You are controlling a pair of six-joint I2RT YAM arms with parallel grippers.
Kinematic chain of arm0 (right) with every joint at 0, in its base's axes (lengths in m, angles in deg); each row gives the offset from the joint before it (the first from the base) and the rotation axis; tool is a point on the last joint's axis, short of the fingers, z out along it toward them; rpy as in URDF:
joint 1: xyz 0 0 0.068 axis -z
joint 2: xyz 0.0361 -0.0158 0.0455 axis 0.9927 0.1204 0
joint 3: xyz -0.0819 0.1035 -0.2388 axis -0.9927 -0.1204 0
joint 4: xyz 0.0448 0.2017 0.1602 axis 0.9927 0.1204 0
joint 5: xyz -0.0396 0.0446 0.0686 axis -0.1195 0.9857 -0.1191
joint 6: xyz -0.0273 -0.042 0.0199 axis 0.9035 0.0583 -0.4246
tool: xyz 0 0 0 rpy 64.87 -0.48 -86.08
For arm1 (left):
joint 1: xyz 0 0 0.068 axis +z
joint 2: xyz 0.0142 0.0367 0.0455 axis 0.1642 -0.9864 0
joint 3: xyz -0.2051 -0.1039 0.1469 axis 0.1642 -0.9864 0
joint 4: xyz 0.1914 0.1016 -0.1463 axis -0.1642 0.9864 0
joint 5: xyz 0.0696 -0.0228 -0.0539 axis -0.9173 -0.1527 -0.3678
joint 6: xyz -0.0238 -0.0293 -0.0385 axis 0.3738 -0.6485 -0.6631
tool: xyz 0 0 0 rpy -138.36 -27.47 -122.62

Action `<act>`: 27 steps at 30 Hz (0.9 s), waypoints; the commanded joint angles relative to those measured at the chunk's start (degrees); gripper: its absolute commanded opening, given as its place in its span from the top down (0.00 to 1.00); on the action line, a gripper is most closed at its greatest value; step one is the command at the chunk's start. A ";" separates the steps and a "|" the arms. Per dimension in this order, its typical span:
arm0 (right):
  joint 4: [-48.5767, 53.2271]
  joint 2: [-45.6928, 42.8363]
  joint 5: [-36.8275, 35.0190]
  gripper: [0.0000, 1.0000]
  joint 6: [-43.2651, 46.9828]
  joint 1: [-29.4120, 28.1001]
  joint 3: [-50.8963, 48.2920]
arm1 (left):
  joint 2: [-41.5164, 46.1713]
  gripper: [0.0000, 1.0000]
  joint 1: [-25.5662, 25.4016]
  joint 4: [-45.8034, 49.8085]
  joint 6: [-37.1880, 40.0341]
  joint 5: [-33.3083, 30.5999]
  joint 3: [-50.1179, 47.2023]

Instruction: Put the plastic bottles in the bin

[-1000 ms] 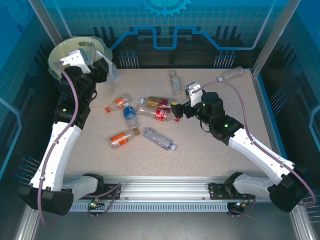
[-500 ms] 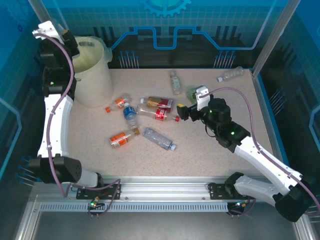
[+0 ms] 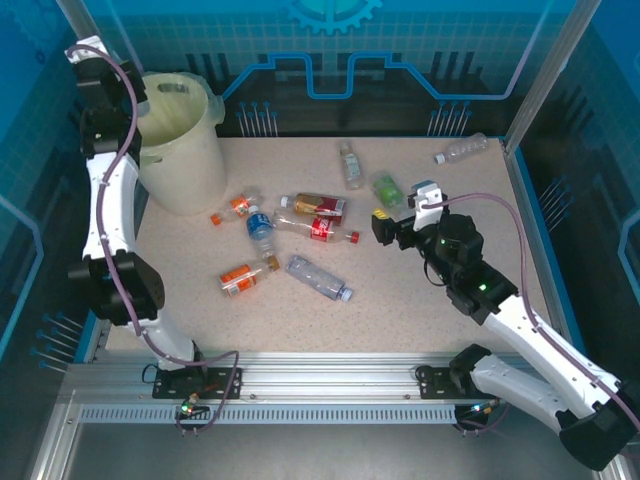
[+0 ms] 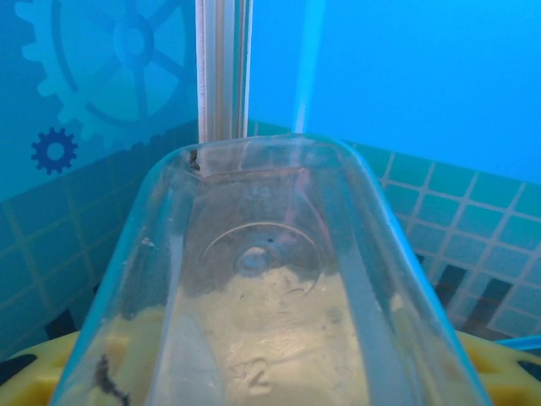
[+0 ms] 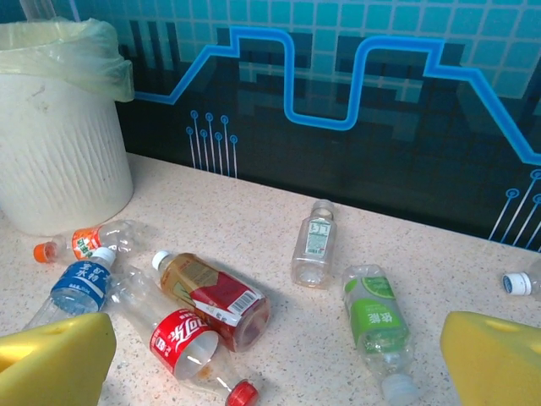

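Item: bin (image 3: pixel 190 170), cream-white with a pale bag lining, standing at the 10 o'clock corner of the table (image 3: pixel 400 320); what lies inside cannot be read from above. Item: plastic bottles, nine lying loose on the table. An orange-capped bottle (image 3: pixel 240 205) sits just beside the bin's foot, with a blue-label bottle (image 3: pixel 260 226) near it. An amber bottle (image 3: pixel 320 205) and a cola bottle (image 3: pixel 322 231) lie close together at centre. An orange-label bottle (image 3: pixel 240 277) lies toward 8 o'clock, a blue-capped bottle (image 3: pixel 318 277) toward 6, a white-label bottle (image 3: pixel 348 163) at 12, a green-label bottle (image 3: pixel 388 190) toward 1, and a far bottle (image 3: pixel 462 148) at the 2 o'clock edge. Item: one clear bottle (image 4: pixel 262 254), clamped base-outward between the yellow pads of the left gripper (image 4: pixel 270 385), carried high at the bin's 9 o'clock side and not yet let go. Item: right gripper (image 3: pixel 382 226), fingers wide apart and empty, hovering at 3 o'clock of the cola bottle. Progress, as a judgement: one bottle is near delivery and nine remain. Change against the earlier frames: the left arm has swung from across the bin to its 9 o'clock side and stretched upright. The right arm has drawn back toward 3 o'clock from the cola bottle's cap, uncovering the green-label bottle. The loose bottles lie unmoved.
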 commanded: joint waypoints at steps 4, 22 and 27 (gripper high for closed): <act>-2.12 -2.81 -1.25 0.00 -1.38 1.09 -2.79 | -5.61 0.44 2.44 4.80 6.42 0.96 7.07; -0.49 -3.88 -1.18 0.00 -2.90 1.98 -2.90 | -15.83 0.31 2.99 18.98 4.79 -5.22 20.52; -0.25 -3.90 -1.38 0.00 -3.45 2.16 -2.74 | -15.21 0.23 2.82 21.26 1.07 -5.19 22.18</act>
